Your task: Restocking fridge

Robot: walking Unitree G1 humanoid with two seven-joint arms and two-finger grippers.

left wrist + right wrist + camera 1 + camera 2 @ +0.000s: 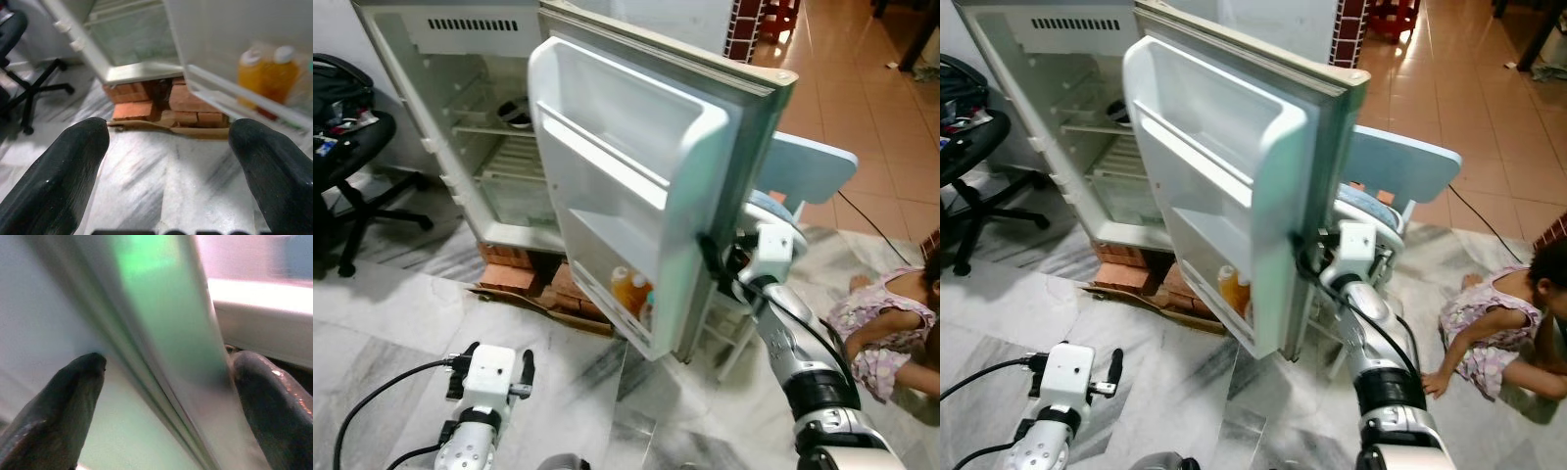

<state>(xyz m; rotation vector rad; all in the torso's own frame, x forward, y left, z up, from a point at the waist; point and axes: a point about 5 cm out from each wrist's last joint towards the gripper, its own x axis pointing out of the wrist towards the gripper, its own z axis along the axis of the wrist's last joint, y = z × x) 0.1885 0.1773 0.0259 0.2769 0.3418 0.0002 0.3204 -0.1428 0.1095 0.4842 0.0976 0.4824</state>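
Right gripper [713,257] straddles the white fridge door's [636,147] edge; swing abruptly and your orange bottles [630,291] may topple.

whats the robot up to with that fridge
The robot's right tool straddles the outer edge of the open fridge door, one finger on each side. Two orange bottles sit in the door's bottom shelf. The left tool hangs open and empty above the marble floor. A person sits on the floor at the robot's right.
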